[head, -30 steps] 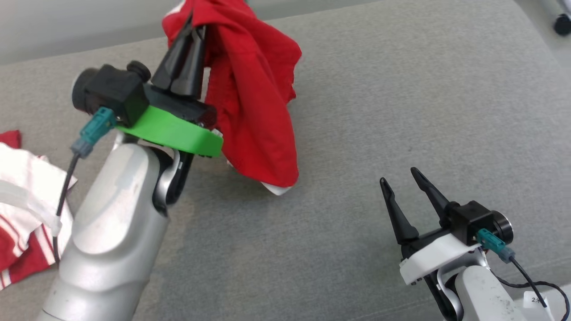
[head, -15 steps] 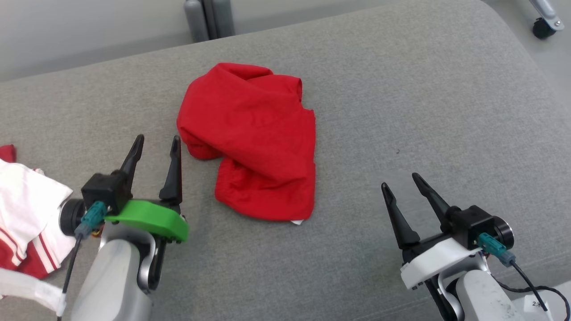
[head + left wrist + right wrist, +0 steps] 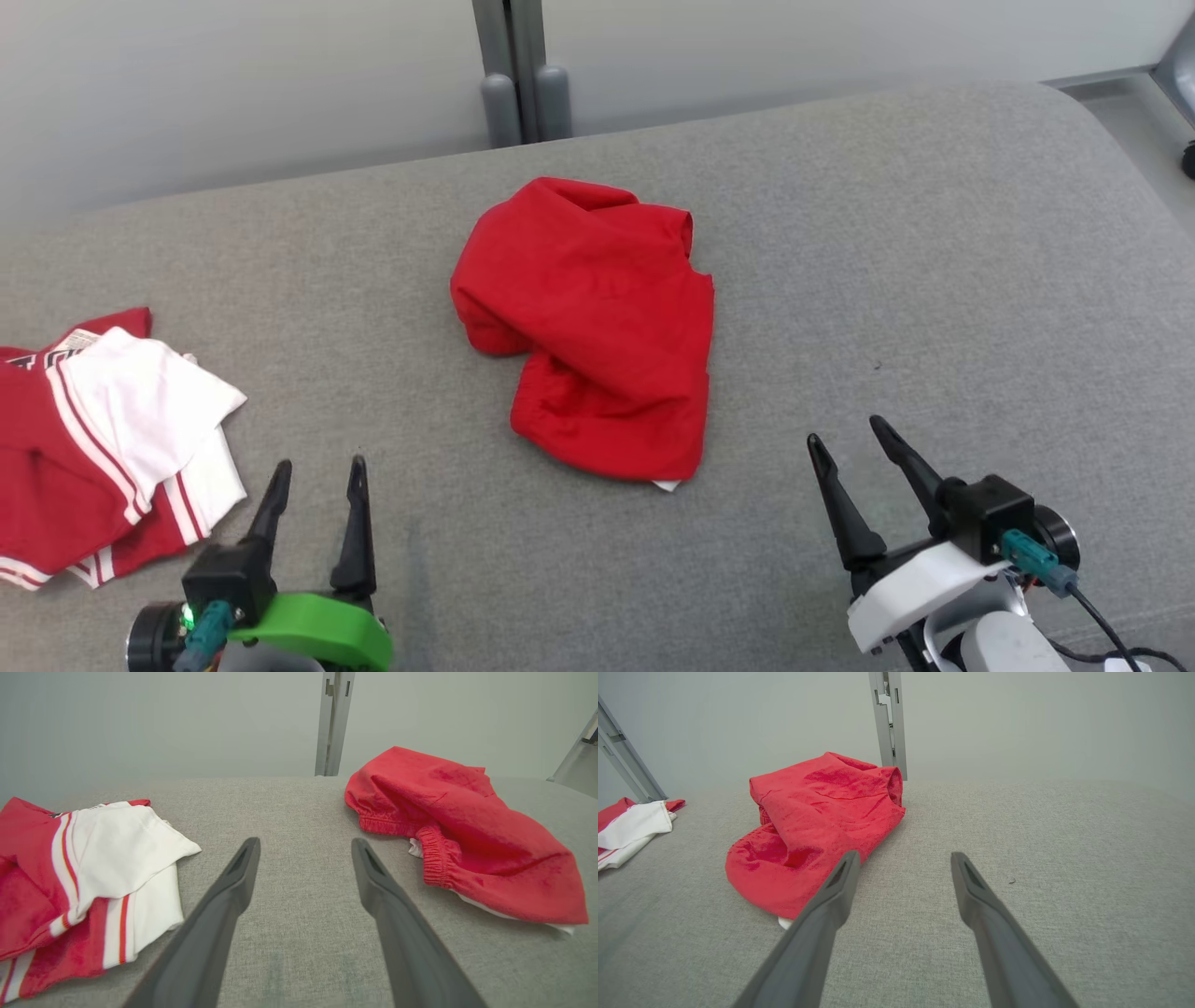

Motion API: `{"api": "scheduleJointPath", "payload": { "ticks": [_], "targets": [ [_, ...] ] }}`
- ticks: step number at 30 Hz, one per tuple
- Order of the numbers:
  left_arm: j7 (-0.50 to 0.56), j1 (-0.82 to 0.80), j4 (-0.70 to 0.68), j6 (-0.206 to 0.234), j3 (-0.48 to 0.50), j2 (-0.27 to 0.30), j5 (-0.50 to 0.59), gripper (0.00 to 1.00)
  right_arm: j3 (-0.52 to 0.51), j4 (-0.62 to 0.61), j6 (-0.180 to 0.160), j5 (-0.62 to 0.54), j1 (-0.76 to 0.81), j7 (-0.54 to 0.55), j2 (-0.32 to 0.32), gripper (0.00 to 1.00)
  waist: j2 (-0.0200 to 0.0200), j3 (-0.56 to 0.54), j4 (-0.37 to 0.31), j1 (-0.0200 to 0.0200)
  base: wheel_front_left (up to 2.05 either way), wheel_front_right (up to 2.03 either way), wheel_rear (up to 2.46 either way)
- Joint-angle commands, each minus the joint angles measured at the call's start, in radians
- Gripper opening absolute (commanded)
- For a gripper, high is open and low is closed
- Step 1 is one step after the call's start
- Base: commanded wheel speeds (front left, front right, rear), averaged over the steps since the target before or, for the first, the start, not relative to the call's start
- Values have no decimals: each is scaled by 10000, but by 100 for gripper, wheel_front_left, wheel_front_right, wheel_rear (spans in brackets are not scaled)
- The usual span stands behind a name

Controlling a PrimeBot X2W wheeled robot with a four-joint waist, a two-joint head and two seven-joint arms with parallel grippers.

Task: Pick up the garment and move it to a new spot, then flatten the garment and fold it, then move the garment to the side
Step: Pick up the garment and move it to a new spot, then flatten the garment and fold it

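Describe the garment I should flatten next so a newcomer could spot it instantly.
On the wide grey cushion, look to the middle, just in front of the grey post at the back edge. The crumpled garment lies there alone. It is plain red, unlike the red-and-white striped clothes heaped at the left.

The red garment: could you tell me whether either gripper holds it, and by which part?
Nothing is held: the left gripper and right gripper stand open and empty, apart from the red garment.

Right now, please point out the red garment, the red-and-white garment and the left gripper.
red garment [image 3: 597, 317]: head view, its middle
red-and-white garment [image 3: 140, 401]: head view, white panel
left gripper [image 3: 320, 462]: head view, between its fingertips
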Motion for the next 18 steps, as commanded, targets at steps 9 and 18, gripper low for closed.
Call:
{"api": "scheduleJointPath", "payload": {
  "ticks": [9,18],
  "targets": [
    [-6,871,-82,-41,-144,-206,-165,100,-12,218,-17,15,470,-3,-30,100,0,-311,365,0,0,0,0],
    [-6,10,-146,-42,-890,-167,-214,100,40,33,-17,14,17,-3,-30,100,0,421,280,0,0,0,0]
  ]
}}
